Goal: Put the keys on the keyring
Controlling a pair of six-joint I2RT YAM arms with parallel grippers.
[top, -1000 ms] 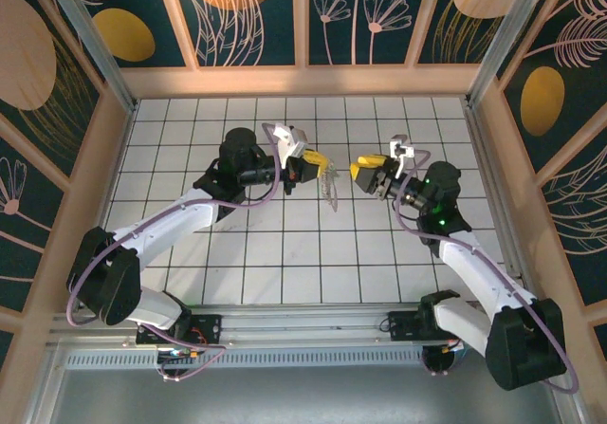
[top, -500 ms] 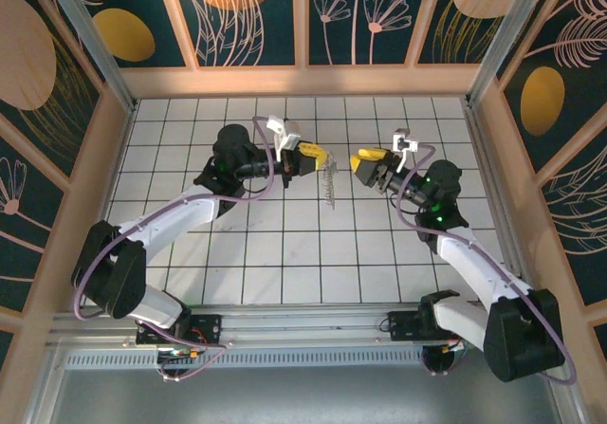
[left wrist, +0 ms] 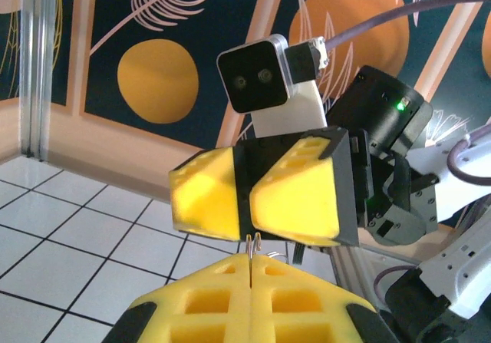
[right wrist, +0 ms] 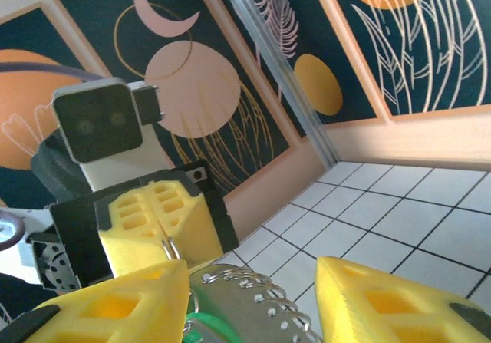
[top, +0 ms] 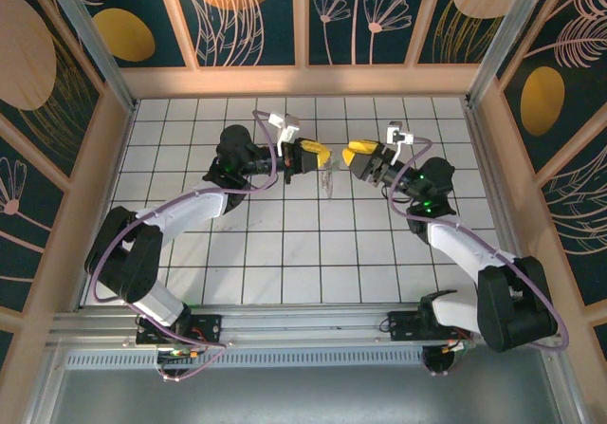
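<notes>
Top external, arms angled inward, left tool (top: pixel 323 156) pinching keyring (top: pixel 328 179), right tool (top: pixel 347 152) parted

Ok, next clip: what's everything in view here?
keyring: one, silvery, hanging over the table's middle, pinched by the left hand
keys: cluster, number unclear, silvery, at the keyring, just ahead of the right hand's fingers
green tag: one, green, under that cluster
table: one, white tiles
walls: dark teal with orange and pink patterns, around the table
left hand: one, yellow, shut on the keyring
right hand: one, yellow, open, facing the left hand
</notes>
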